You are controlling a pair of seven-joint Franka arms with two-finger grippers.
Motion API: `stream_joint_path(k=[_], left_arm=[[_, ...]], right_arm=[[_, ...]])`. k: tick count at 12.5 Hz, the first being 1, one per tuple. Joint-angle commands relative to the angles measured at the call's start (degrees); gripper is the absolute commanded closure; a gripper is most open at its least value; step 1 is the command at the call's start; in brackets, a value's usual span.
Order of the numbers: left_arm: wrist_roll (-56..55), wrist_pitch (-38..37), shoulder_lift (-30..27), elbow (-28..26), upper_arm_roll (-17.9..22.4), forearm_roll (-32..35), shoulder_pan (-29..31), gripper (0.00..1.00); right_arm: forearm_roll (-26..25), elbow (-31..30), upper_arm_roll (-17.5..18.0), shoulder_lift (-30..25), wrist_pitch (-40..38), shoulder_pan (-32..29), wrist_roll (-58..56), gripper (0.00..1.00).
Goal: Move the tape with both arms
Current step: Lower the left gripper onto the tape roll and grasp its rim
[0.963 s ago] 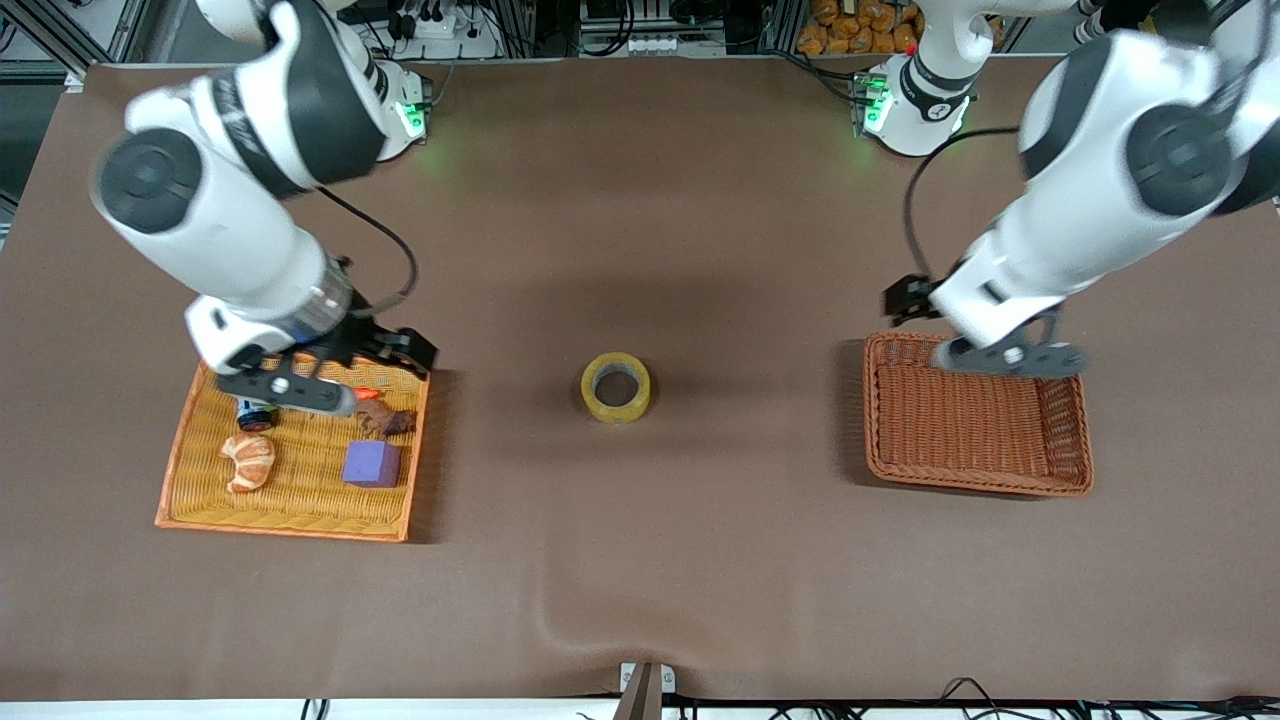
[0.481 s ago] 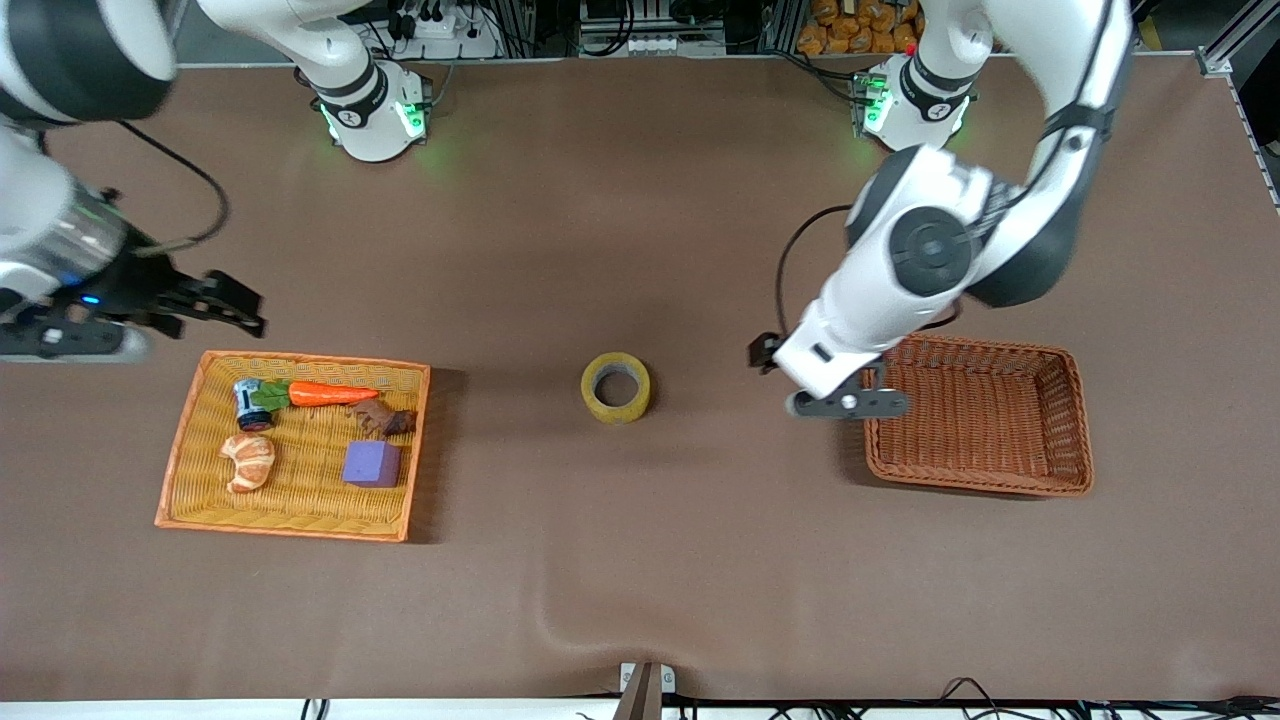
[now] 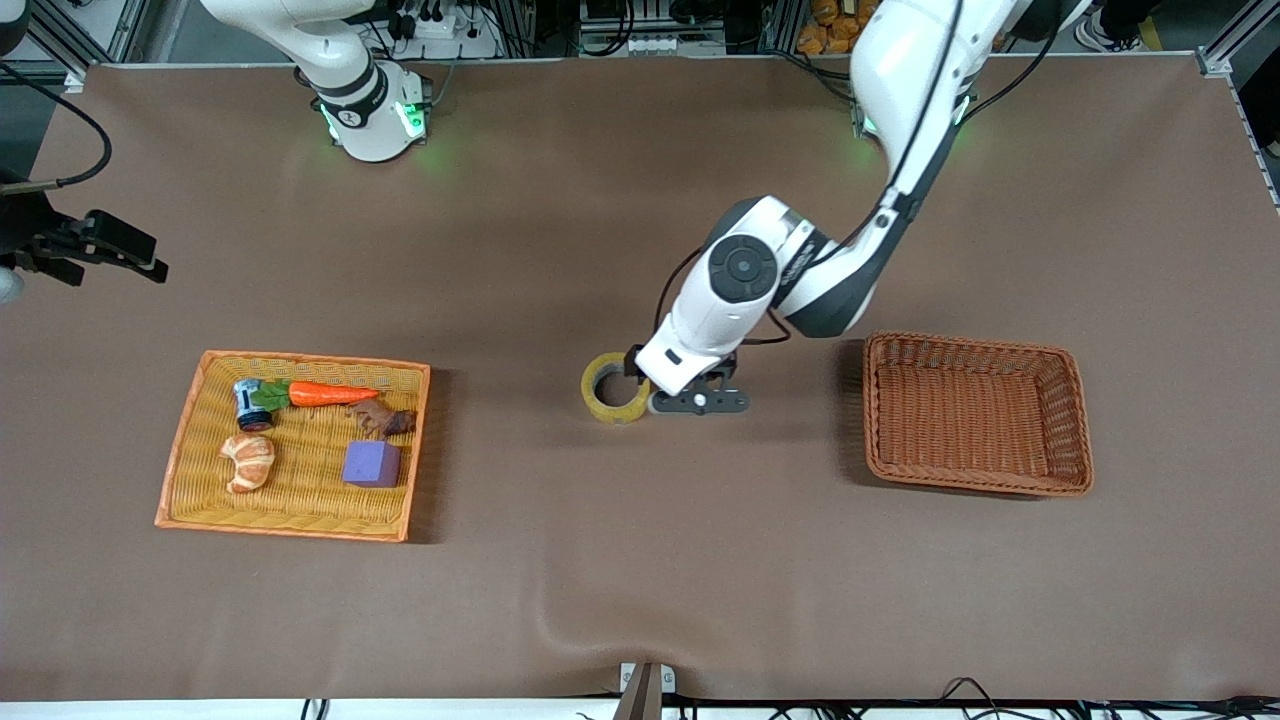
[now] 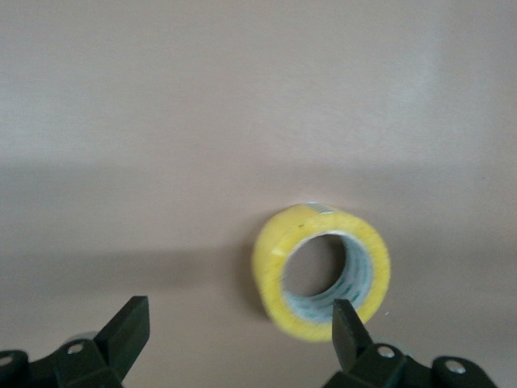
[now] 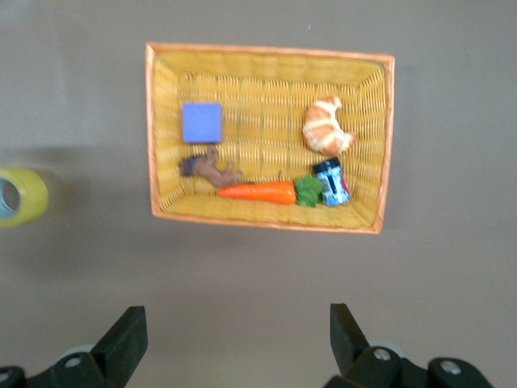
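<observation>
Yellowish tape (image 3: 615, 388) lies ungrasped mid-bench between two baskets; the left gripper (image 4: 239, 333) hangs over it, jaws spread. The right gripper (image 5: 233, 339), also spread, waits high above its end. Grasping and transferring remain

Two baskets (image 3: 185, 455) (image 3: 1070, 410) — one tape (image 3: 607, 388), carrot (image 3: 330, 394), croissant (image 3: 248, 462), purple cube (image 3: 371, 464).

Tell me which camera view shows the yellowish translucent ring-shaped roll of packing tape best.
The left wrist view: the yellowish translucent ring-shaped roll of packing tape shows whole and large, its hole open to view. In the front view the tape is partly covered by the left arm. The right wrist view cuts it off at the edge.
</observation>
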Motion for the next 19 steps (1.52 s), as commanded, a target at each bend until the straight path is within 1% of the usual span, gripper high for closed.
stream_joint_path(k=[1, 3, 5, 7, 8, 10, 11, 12, 13, 14, 16, 17, 19], left_arm=[[-0.12, 2.75, 3.37, 2.08, 0.74, -0.39, -1.73, 0.00], [-0.03, 3.11, 5.30, 2.07, 0.74, -0.31, -2.78, 0.00], [0.05, 4.51, 6.71, 1.90, 0.74, -0.31, -3.05, 0.00], [-0.03, 5.13, 8.47, 2.16, 0.82, -0.39, -3.93, 0.07], [-0.03, 6.27, 8.91, 2.08, 0.83, -0.31, -4.10, 0.16], [0.05, 6.54, 9.36, 2.16, 0.83, -0.31, -4.11, 0.45], [0.05, 6.54, 9.53, 2.16, 0.83, -0.31, -4.11, 0.64], [0.40, 6.54, 9.62, 2.08, 0.91, 0.04, -4.11, 0.90], [0.58, 6.54, 9.53, 2.07, 0.91, 2.48, -4.11, 1.00], [0.58, 6.54, 9.36, 2.07, 0.83, 4.77, -4.02, 1.00], [-0.12, 5.76, 7.79, 1.64, 0.83, 5.05, -2.88, 1.00], [-0.03, 4.10, 5.86, 1.29, 0.83, 5.05, -1.14, 1.00], [1.10, -3.44, -0.54, 1.28, 0.21, 4.97, 4.04, 1.00]], right_arm=[[-0.84, -6.25, 1.22, -4.97, 0.56, -3.47, -2.70, 0.00], [-3.11, -7.84, 1.22, -6.20, 0.29, -3.65, -3.57, 0.00], [-3.39, -8.29, 1.22, -6.21, -0.06, -4.79, -8.13, 0.00], [-3.48, -7.85, 1.22, -5.68, -1.19, -4.71, -8.15, 0.00], [-3.48, -7.67, 1.31, -5.42, -2.42, -4.62, -8.24, 0.00], [-3.57, -7.23, 1.31, -5.15, -2.79, -4.36, -8.07, 0.00], [-3.48, -7.06, 1.31, -5.06, -2.44, -4.44, -8.06, 0.00], [-3.48, -6.88, 1.31, -4.97, -2.00, -4.44, -8.06, 0.00], [-3.48, -6.88, 1.39, -4.80, -1.04, -4.27, -8.06, 0.00], [-3.48, -6.79, 1.40, -4.71, 0.28, -4.18, -8.06, 0.00], [-3.39, -4.78, 1.48, -3.23, 0.82, -4.35, -8.15, 0.00], [-3.22, -3.38, 1.48, -2.61, 0.82, -4.35, -8.06, 0.00], [-2.78, -0.31, 1.48, -0.50, 0.82, -4.35, -8.06, 0.00]])
